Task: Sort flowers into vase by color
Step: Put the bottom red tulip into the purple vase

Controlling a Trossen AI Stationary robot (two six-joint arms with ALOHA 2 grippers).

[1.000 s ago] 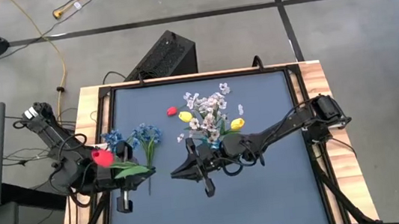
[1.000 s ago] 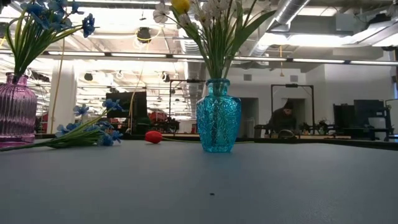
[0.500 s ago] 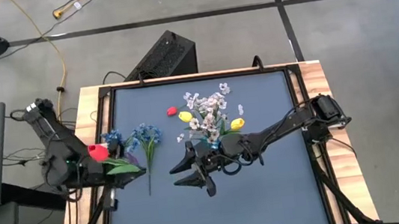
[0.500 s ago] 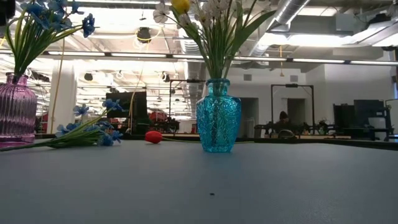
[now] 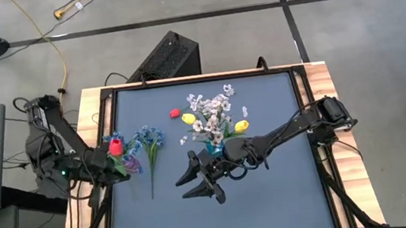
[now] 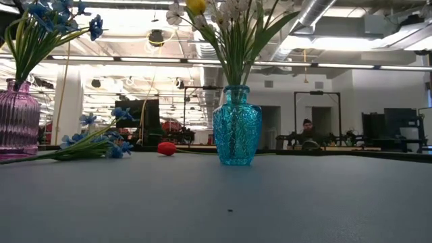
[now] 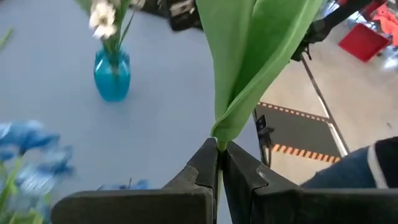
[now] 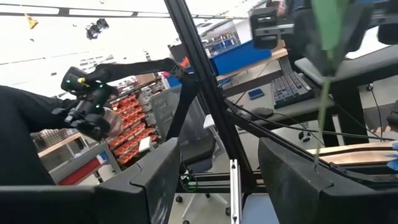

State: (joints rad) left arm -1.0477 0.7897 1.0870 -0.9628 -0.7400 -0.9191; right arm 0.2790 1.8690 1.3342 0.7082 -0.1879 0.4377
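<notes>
My left gripper (image 5: 111, 164) hovers over the table's left edge, shut on a red tulip (image 5: 115, 145) with broad green leaves (image 7: 249, 56). Just beside it a purple vase (image 6: 17, 118) holds blue flowers (image 6: 47, 20). More blue flowers (image 5: 148, 139) lie flat on the table. At the table's middle a teal vase (image 5: 214, 146) holds white blossoms and yellow tulips (image 5: 241, 126). Another red tulip (image 5: 175, 112) lies behind it. My right gripper (image 5: 200, 187) hangs open, in front of the teal vase and to its left, with nothing between its fingers. My left gripper pinches the tulip's green stem at the foot of its leaves (image 7: 217, 144) between its two fingers. The fingers come from the table's left side, slanting a little downward. The tulip is lifted clear of the table, its red head beyond the fingers near the purple vase.
Raised rails (image 5: 184, 80) frame the dark table top. A black box (image 5: 166, 57) stands on the floor behind the table. The near half of the table top (image 5: 275, 205) is bare. A person (image 6: 307, 128) shows far off in the room.
My left gripper has swung back toward the table's left edge and turned, carrying the red tulip; its head now stands by the blue flowers of the purple vase. My right gripper has stayed in place and opened.
</notes>
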